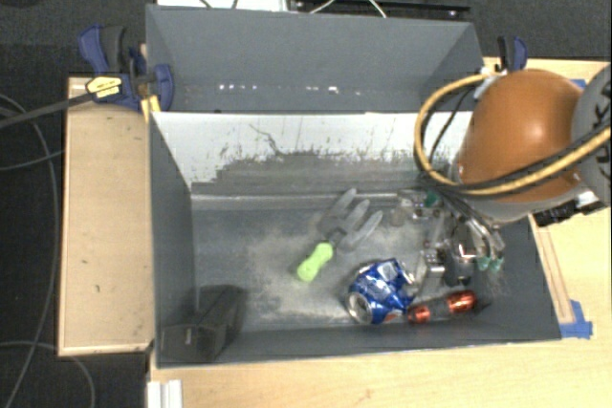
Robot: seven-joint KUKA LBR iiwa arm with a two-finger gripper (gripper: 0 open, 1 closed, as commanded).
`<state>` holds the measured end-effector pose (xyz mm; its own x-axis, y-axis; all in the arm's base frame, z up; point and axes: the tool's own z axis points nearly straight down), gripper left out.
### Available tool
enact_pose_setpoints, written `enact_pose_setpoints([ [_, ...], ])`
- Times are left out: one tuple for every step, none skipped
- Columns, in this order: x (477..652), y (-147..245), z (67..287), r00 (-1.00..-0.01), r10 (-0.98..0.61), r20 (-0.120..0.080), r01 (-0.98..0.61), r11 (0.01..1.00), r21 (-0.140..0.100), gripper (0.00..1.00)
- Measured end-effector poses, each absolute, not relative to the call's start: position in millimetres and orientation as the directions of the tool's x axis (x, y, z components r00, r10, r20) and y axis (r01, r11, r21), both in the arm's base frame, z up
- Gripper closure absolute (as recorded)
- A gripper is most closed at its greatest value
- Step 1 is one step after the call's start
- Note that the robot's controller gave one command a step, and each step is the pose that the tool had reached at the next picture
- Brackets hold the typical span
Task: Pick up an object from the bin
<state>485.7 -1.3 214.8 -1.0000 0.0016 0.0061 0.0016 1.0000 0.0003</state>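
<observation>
My gripper (451, 251) hangs low at the right side of the bin, below the arm's orange dome. Just in front of it, near the bin's front wall, lies a small red and black cylinder-shaped thing (443, 307). To the gripper's front left sits a crushed blue can (380, 291), close to or touching the red thing. Left of the gripper lies a grey tool with a light green handle (316, 262), its grey head (348, 215) pointing toward the back.
A black boxy thing (207, 324) sits in the bin's front left corner. The bin's left half and back floor hold nothing else. The arm and its cables cover the right back corner.
</observation>
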Motion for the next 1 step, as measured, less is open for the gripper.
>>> enact_pose_setpoints([
  [487.3,-1.3,219.2,-1.000,0.002,-0.003,0.002,1.000,0.000,0.00],
])
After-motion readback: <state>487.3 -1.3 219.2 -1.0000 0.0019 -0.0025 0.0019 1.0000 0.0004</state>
